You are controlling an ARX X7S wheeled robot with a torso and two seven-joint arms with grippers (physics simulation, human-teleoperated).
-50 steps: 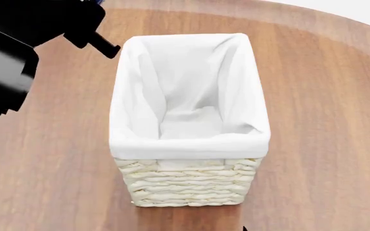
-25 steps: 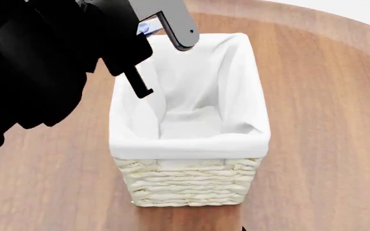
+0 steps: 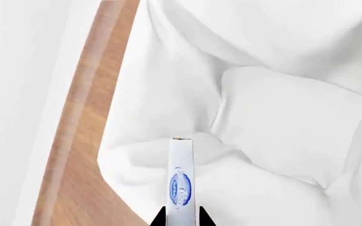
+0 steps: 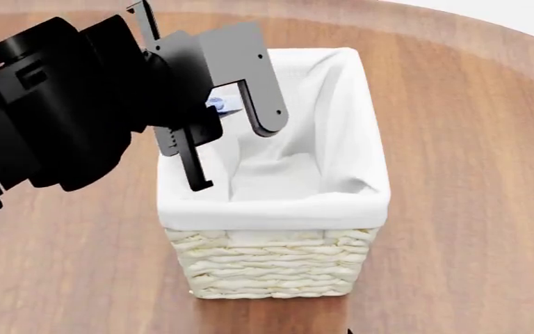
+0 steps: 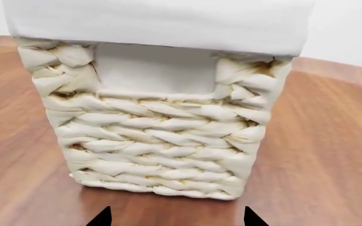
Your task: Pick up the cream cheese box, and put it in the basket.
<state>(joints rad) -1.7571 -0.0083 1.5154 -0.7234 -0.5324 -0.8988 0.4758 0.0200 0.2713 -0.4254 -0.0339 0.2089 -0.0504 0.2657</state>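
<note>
Now the left gripper (image 4: pixel 230 149) hangs over the left, far part of the basket (image 4: pixel 272 261), where a second ago much of the arm and a gripper finger showed at the far left, close to the basket's far-left corner, and half a second ago the fingers were just reaching the basket's far-left rim. It has swung rightward and nearer, so the carry looks almost finished and what remains is, by my reading, a lowering and a letting go.

The cream cheese box (image 3: pixel 181 181) is clamped edge-on between the left gripper's fingertips; the left wrist view shows its thin white side with the blue oval mark, and below it the folds of the white liner (image 3: pixel 282 122). From the head view only a small blue-and-white sliver of the box peeps out between the grey fingers (the red mark is not visible in either picture). The box is above the opening, not resting in it.

Inside the basket I see nothing but the white cloth, folded over the rim and bunched at the bottom.

The right gripper (image 5: pixel 175 217) sits low on the near side, facing the woven near wall, its two dark fingertips standing wide apart with nothing between them.
</note>
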